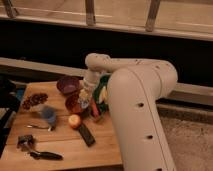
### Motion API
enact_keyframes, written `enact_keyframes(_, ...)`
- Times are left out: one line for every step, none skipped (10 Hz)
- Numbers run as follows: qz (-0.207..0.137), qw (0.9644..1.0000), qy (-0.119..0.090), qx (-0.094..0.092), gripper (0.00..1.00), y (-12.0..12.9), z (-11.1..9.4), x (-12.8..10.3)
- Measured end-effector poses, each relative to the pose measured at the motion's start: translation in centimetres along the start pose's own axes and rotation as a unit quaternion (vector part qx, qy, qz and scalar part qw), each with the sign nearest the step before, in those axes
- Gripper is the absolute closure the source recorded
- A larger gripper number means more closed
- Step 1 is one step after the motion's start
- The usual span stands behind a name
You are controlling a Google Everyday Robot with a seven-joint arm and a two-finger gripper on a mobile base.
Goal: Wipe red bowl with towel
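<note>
The red bowl [74, 104] sits on the wooden table [60, 147], just in front of a purple bowl [67, 84]. My gripper [85, 101] hangs from the white arm [135, 95] and hovers over the right part of the red bowl. A small pale patch [83, 105] at the gripper's tip, over the bowl, looks like the towel. The arm hides part of the bowl's right side.
Dark grapes [34, 100] and a blue cup [48, 116] stand to the left. An orange fruit [75, 121] and a black bar [86, 134] lie in front of the bowl. A green bag [102, 94] is behind the arm. Utensils [44, 155] lie near the front edge.
</note>
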Motion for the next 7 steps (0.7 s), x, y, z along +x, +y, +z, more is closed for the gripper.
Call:
enact_keyframes(-0.009, 0.9999, -0.007, -0.002, 1.00, 0.0, 0.3, -1.1)
enact_keyframes(-0.017, 0.9998, -0.013, -0.004, 1.00, 0.2, 0.6, -2.5)
enact_keyframes(-0.029, 0.9994, -0.015, -0.012, 1.00, 0.9, 1.5, -4.8)
enact_keyframes(-0.035, 0.9992, -0.014, -0.015, 1.00, 1.4, 2.1, -6.3)
enact_keyframes(-0.040, 0.9989, -0.010, -0.020, 1.00, 2.1, 2.8, -7.7)
enact_keyframes(-0.040, 0.9989, -0.007, -0.025, 1.00, 2.4, 3.2, -8.7)
enact_keyframes(-0.037, 0.9989, -0.007, -0.029, 1.00, 2.6, 3.4, -9.2)
